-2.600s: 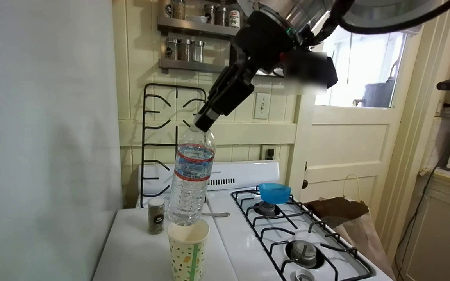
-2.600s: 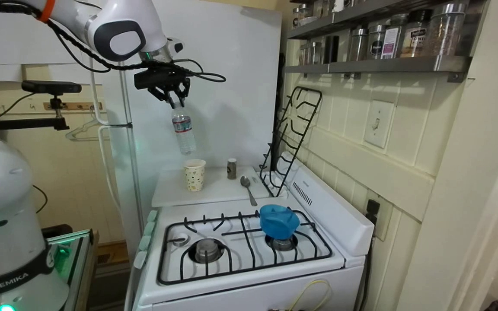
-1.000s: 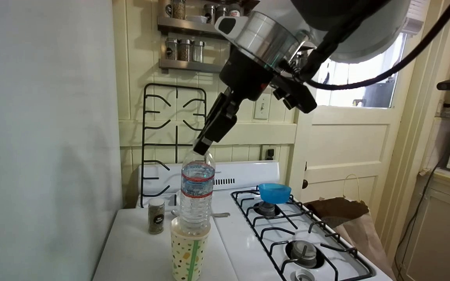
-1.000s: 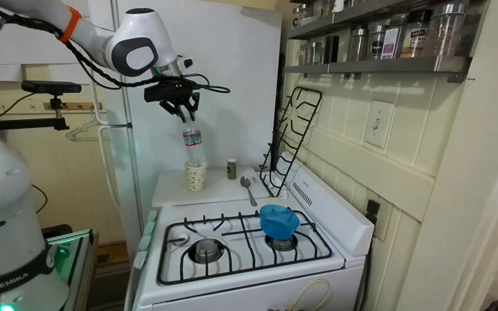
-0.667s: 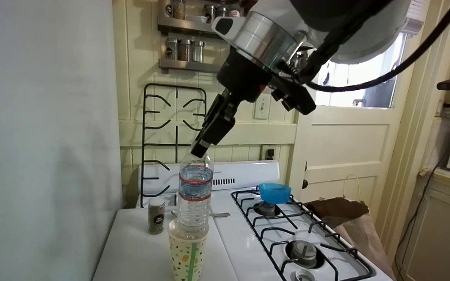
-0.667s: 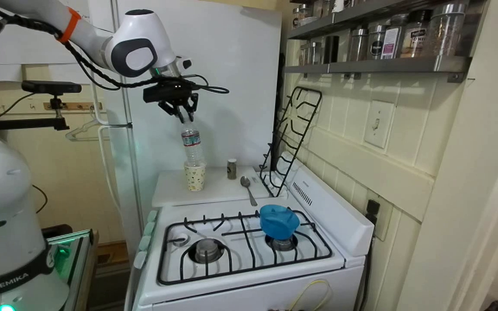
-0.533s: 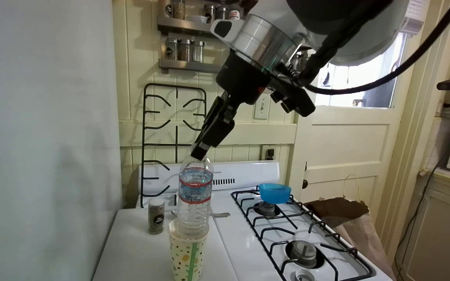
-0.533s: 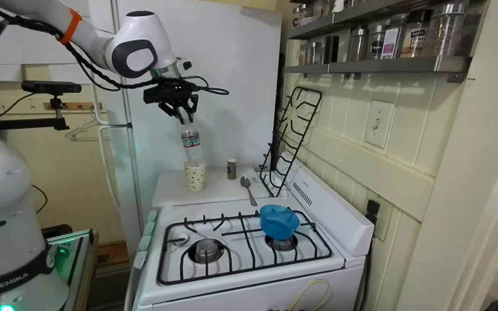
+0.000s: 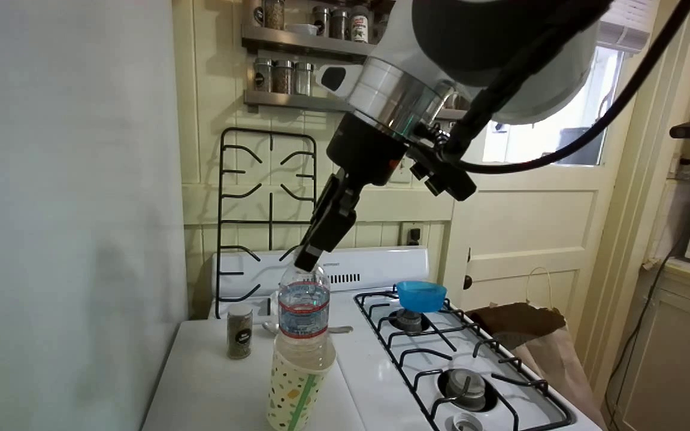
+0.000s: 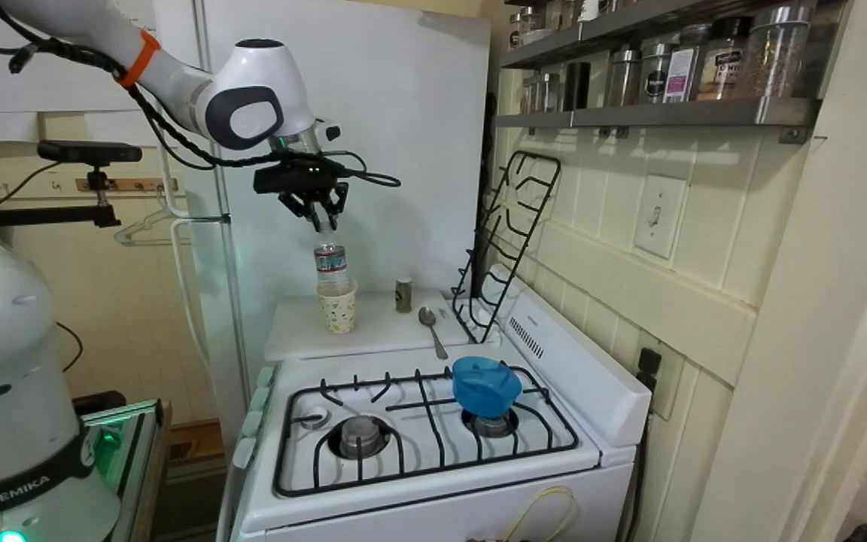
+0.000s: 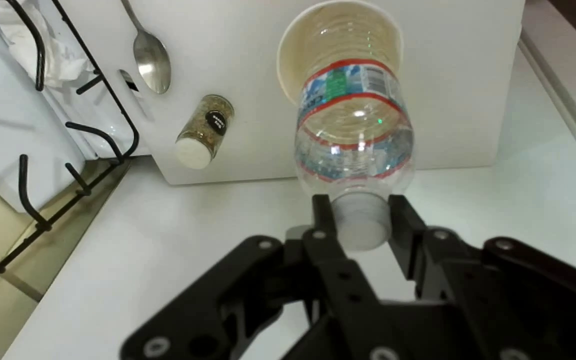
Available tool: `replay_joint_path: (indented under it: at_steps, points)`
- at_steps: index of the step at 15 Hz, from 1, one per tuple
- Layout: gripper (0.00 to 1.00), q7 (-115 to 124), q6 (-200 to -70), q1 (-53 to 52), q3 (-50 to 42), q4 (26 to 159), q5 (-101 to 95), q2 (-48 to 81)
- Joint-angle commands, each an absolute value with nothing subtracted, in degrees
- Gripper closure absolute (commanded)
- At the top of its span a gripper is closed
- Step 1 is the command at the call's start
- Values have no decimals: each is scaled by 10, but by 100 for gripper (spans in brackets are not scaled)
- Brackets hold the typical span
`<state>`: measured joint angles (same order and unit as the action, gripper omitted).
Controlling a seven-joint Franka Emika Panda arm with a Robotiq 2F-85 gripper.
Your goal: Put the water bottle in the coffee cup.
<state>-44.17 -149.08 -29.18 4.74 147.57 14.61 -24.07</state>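
The water bottle is clear with a pale cap and a blue label with red bands. It shows in both exterior views [image 9: 303,311] [image 10: 331,260] and the wrist view [image 11: 355,132]. My gripper [image 9: 308,258] [image 10: 326,223] [image 11: 360,205] is shut on its cap, one finger on each side. The bottle's lower part is inside the coffee cup [image 9: 297,392] [image 10: 339,310] [image 11: 289,65], a cream paper cup with coloured flecks. The label is above the rim. The cup leans in an exterior view. The bottle's base is hidden inside the cup.
A spice jar [image 9: 239,332] [image 10: 403,294] [image 11: 204,131] and a spoon [image 10: 432,331] [image 11: 152,60] lie near the cup on the white counter. A black grate [image 9: 271,221] [image 10: 509,245] leans on the wall. A blue bowl [image 9: 421,296] [image 10: 486,386] sits on the stove. The refrigerator side [image 10: 403,150] stands close behind.
My gripper and the water bottle have moved down. The bottle has gone from above the cup to inside it, deeper now than half a second ago. The cup has tipped from upright to leaning.
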Motion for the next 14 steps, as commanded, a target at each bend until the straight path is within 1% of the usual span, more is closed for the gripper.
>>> replay_joint_path:
  at_steps: [1,6,14]
  points:
    - [92,-453,-1483,-306,34,1471,179,-237]
    - [92,-481,-1506,-318,26,1473,217,-237]
    - [92,-471,-1539,-306,43,1479,179,-235]
